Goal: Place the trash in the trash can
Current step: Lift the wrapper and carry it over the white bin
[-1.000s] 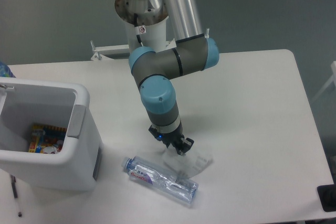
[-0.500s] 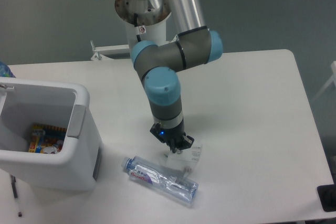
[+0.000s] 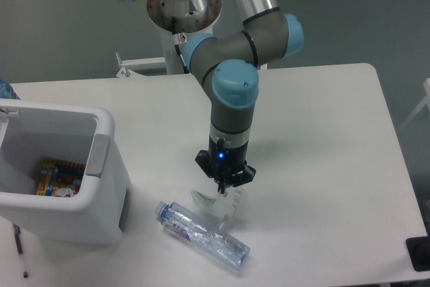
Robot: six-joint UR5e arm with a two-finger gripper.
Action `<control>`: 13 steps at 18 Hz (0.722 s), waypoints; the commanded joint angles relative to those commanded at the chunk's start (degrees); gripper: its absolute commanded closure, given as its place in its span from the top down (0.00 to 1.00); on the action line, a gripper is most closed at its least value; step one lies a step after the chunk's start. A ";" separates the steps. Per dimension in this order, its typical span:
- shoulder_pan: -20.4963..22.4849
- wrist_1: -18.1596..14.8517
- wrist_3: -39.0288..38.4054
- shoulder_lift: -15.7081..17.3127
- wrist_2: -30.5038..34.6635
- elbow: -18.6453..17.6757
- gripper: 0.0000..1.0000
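Note:
My gripper (image 3: 224,186) points straight down at the front middle of the table, shut on the top edge of the whitish translucent packet (image 3: 227,204). The packet hangs crumpled below the fingers, just above or touching the tabletop. A clear plastic water bottle (image 3: 201,234) with a blue cap lies on its side directly in front of the packet, its cap end pointing left. The white boxy trash can (image 3: 102,166) stands open at the left, well apart from the gripper.
A colourful wrapper (image 3: 57,176) lies at the bottom of the can. A thin dark rod (image 3: 20,252) sits by the can's front left. A black object (image 3: 419,253) pokes in at the table's front right corner.
The arm has swung right and turned upright over the packet, which has been gathered up from lying flat. The bottle has shifted slightly, its far end swinging toward the front edge.

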 joint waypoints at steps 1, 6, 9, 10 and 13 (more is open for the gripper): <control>0.09 0.00 -1.76 0.70 -2.11 0.26 0.00; -0.26 0.00 -9.32 5.01 -10.73 3.34 0.00; -0.61 0.00 -13.10 7.12 -13.99 4.83 0.00; -0.70 0.00 -13.98 7.91 -14.60 5.10 0.00; -0.79 0.00 -15.83 9.84 -16.71 5.45 0.00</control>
